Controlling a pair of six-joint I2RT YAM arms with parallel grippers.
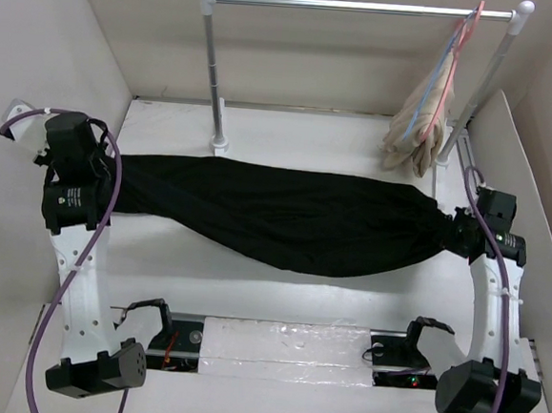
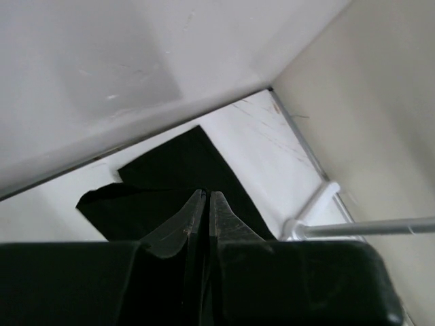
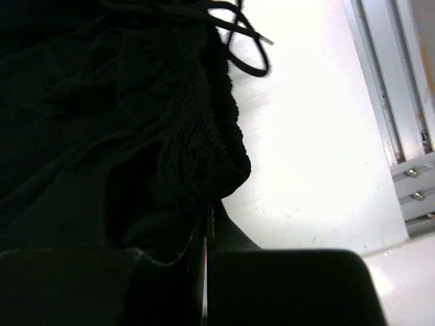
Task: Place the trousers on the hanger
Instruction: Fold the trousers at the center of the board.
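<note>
Black fabric spans your table from side to side. On the left, your left gripper [image 1: 80, 144] has its fingers pressed together, pinching one end of the trousers [image 1: 285, 217]. They stretch across to your right gripper [image 1: 449, 230], clamped on the gathered waistband beside the drawstring [image 3: 245, 41]. At the back right, the light-blue hanger [image 1: 437, 74] hangs from the rail [image 1: 359, 6], against a beige cloth [image 1: 418, 132].

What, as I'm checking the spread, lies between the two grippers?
Only the trousers, spanning from the left gripper to the right gripper, in the top view.
</note>
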